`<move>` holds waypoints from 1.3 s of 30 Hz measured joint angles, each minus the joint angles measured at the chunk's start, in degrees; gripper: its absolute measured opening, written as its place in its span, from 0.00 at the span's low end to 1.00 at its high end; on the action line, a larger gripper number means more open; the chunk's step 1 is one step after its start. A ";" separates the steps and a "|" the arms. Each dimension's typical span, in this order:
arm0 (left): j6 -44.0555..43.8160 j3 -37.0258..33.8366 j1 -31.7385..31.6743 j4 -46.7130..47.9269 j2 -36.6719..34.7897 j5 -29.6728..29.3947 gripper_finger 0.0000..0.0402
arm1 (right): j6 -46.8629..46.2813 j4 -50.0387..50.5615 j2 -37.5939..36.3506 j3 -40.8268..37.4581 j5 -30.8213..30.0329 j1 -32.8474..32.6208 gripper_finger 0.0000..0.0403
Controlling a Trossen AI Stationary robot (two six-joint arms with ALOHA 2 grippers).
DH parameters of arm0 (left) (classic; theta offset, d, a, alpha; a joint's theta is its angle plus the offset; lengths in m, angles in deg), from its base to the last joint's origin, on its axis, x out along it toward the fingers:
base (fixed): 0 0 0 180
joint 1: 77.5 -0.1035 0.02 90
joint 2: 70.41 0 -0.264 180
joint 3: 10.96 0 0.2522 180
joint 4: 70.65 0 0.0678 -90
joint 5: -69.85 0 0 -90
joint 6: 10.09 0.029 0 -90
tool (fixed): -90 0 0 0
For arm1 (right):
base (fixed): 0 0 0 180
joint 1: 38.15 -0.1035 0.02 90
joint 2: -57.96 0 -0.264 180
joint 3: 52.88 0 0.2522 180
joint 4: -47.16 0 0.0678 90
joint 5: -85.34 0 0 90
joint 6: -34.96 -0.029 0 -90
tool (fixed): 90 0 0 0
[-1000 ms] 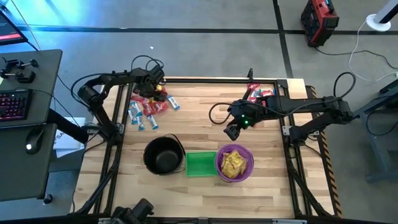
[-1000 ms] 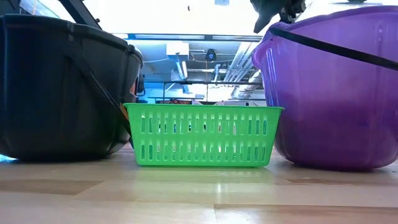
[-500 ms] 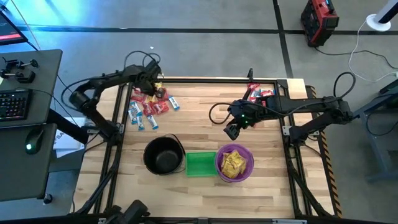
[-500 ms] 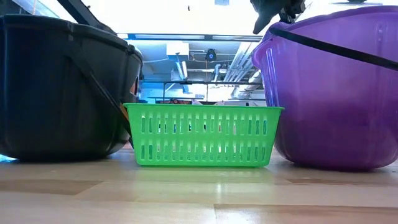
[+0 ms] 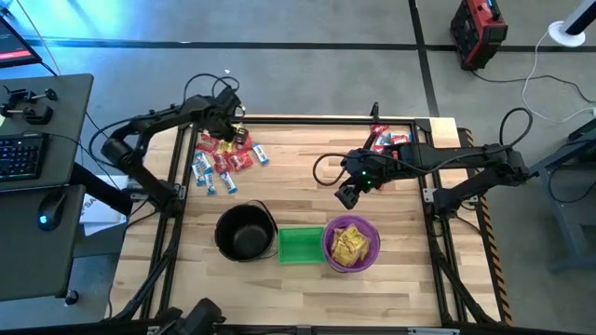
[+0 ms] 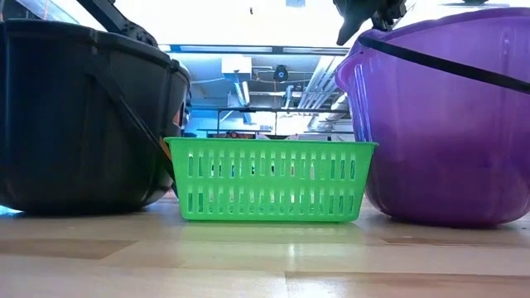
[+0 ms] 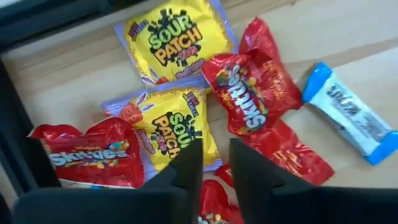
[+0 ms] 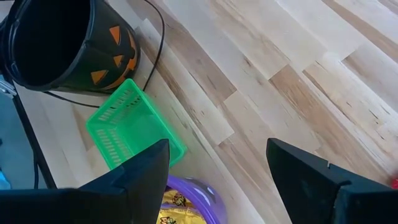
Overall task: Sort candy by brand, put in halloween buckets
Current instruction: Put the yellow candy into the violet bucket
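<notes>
A pile of candy [image 5: 225,154] in red, yellow and blue-and-white wrappers lies flat on the table's far left. My left gripper [image 5: 226,123] hangs over it. In the left wrist view its fingers [image 7: 214,165] stand a narrow gap apart, by the corner of a yellow packet [image 7: 171,130], over a red packet [image 7: 255,87]. My right gripper [image 5: 346,195] is open and empty above the table, right of centre. In a row near the table's middle stand the black pail [image 5: 244,233], the green basket [image 5: 300,245] and the purple bucket [image 5: 351,244], which holds yellow candy. My left gripper points down at the pile, its fingertips [image 7: 186,155] at the lower corner of the yellow packet [image 7: 199,146]. I cannot tell whether they touch it. Nothing shows lifted between them.
More candy [image 5: 386,140] lies at the table's far right corner. A cable loop [image 5: 326,169] hangs by the right arm. In the low view the pail [image 6: 83,116], the basket [image 6: 269,178] and the purple bucket [image 6: 447,124] stand side by side. Bare wood lies between the pile and the right gripper.
My left arm has swung its elbow outward toward the table's left, and its gripper has shifted a little toward the far edge over the candy pile. The candy and the buckets lie as before.
</notes>
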 joint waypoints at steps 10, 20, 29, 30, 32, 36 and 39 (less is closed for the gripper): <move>-1.59 0.00 -0.50 -0.73 6.52 -0.38 0.44 | -1.24 0.00 0.00 0.00 -0.91 0.00 0.65; -4.66 -0.02 -0.52 -0.93 10.94 -2.22 0.46 | -1.25 0.00 0.00 0.00 -1.28 0.00 0.65; -0.50 0.21 -0.29 -1.23 12.73 -1.41 0.33 | -1.25 0.02 0.00 0.00 -1.63 -0.02 0.65; 0.16 0.13 -0.28 -1.23 12.41 -1.44 0.27 | -1.25 0.02 0.00 0.00 -2.15 -0.01 0.65; 1.29 -0.07 -0.28 -1.11 11.51 -1.52 0.13 | -1.24 0.00 0.00 0.00 -3.01 -0.02 0.65; 1.86 -0.13 -0.79 -0.97 7.20 -1.24 0.04 | -1.01 0.02 0.00 0.00 -3.85 -0.01 0.65; 1.45 -0.13 -0.83 -0.42 2.20 -1.48 0.02 | 0.58 0.02 -0.06 0.00 -3.84 -0.02 0.65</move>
